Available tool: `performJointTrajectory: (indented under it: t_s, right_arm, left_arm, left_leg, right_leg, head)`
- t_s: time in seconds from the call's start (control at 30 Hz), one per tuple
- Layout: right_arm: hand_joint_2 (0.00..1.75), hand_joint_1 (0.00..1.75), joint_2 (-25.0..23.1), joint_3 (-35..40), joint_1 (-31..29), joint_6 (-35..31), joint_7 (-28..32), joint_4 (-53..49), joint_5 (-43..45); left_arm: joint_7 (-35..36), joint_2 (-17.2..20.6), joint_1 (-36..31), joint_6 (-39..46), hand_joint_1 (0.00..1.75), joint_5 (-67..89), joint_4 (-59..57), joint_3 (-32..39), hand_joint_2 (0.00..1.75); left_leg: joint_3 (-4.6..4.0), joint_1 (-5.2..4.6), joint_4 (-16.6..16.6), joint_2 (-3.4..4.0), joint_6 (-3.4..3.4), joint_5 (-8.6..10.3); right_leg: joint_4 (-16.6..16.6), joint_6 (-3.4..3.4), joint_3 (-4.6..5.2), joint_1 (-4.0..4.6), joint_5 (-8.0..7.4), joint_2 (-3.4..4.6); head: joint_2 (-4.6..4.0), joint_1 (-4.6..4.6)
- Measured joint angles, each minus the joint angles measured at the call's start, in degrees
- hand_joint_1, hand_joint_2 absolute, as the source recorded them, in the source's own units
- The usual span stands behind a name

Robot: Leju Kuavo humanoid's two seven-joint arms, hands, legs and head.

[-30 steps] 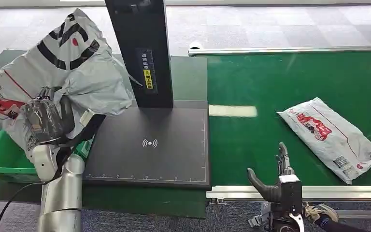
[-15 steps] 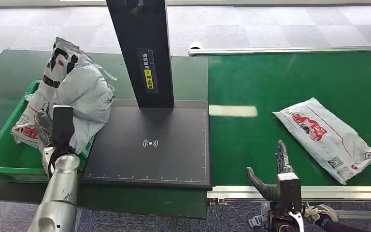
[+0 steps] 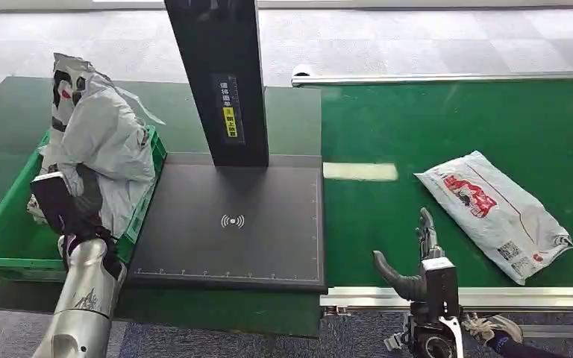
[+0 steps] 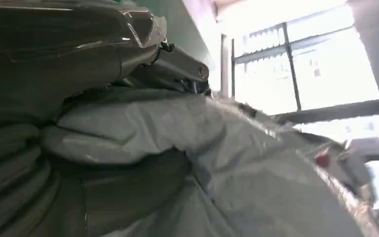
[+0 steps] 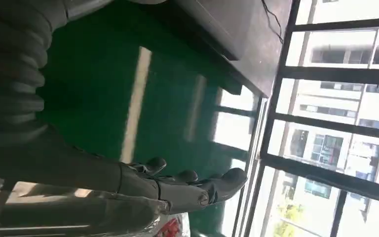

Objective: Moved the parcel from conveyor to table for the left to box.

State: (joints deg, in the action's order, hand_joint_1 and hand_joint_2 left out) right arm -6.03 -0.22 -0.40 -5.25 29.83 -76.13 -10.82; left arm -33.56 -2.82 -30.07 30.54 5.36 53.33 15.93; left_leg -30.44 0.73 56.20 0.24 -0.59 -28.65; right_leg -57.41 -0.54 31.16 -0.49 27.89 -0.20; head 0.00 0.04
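Currently: two grey parcels. One [image 3: 101,142], gripped by left robot hand [image 3: 71,198], in green crate [image 3: 4,231]; one [image 3: 492,212] on conveyor [image 3: 448,127]. Right robot hand [image 3: 418,265] empty, fingers apart.

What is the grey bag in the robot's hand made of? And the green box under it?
Grey bag: probably thin plastic film, since it crumples and shines. Green box: looks like hard moulded plastic, with a stiff, smooth rim. The left hand grips the bag.

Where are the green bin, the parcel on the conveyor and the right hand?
green bin [image 3: 0,224], head view, its left wall.
parcel on the conveyor [image 3: 492,212], head view, its middle.
right hand [image 3: 416,262], head view, its palm.
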Motion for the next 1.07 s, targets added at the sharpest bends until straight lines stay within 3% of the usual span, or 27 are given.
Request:
performJointTrajectory:
  t_s: [0.1,0.23,0.4,0.6,0.87,1.07]
  right_arm:
    - [1.75,0.0,0.0,0.5,0.0,-0.1,0.0,0.3,0.0]
    - [1.75,0.0,0.0,1.4,-0.1,-0.3,0.2,0.9,-0.1]
    - [1.75,0.0,0.0,1.7,-0.3,-0.4,0.2,1.3,-0.1]
    - [1.75,0.0,0.0,1.9,-0.3,-0.4,0.2,1.3,0.0]
    - [1.75,0.0,0.0,1.9,-0.2,-0.2,-0.1,1.3,-0.2]
    - [1.75,0.0,0.1,1.8,0.0,0.0,-0.3,0.8,-0.2]
  left_arm:
    - [-5.2,-0.9,0.6,7.6,0.0,12.4,3.2,3.8,1.75]
    - [-6.5,-3.8,1.3,9.2,0.0,43.1,15.6,15.4,1.75]
    - [-6.5,-5.7,2.1,9.4,0.0,52.0,26.7,22.4,1.75]
    - [-6.5,-7.2,2.1,9.5,0.0,54.1,33.9,26.0,1.75]
    - [-6.5,-9.1,1.6,9.5,0.0,53.6,34.2,27.5,1.75]
    - [-6.5,-10.1,2.5,9.5,0.0,32.0,29.9,21.1,1.75]
  left_leg:
    - [-0.01,0.02,0.0,0.1,0.0,0.0]
    - [-0.03,0.04,0.0,0.14,-0.01,-0.01]
    - [-0.04,0.06,0.0,0.13,-0.01,-0.01]
    - [-0.01,0.04,0.0,0.11,-0.01,-0.01]
    - [-0.01,0.03,0.0,0.09,-0.01,-0.01]
    - [0.01,0.03,0.0,0.07,-0.01,-0.01]
  right_leg:
    - [0.0,0.0,0.09,0.03,0.0,0.08]
    - [0.0,0.01,0.15,0.05,0.0,0.2]
    - [0.0,0.03,0.14,0.06,0.02,0.16]
    - [0.0,0.03,0.11,0.04,0.01,0.16]
    - [0.0,0.03,0.13,0.04,0.0,0.16]
    - [0.0,0.03,0.13,0.04,0.0,0.14]
  head:
    - [-0.02,-0.04]
    - [-0.02,-0.02]
    - [0.0,-0.04]
    - [0.0,-0.02]
    - [-0.02,-0.02]
    - [-0.02,-0.02]
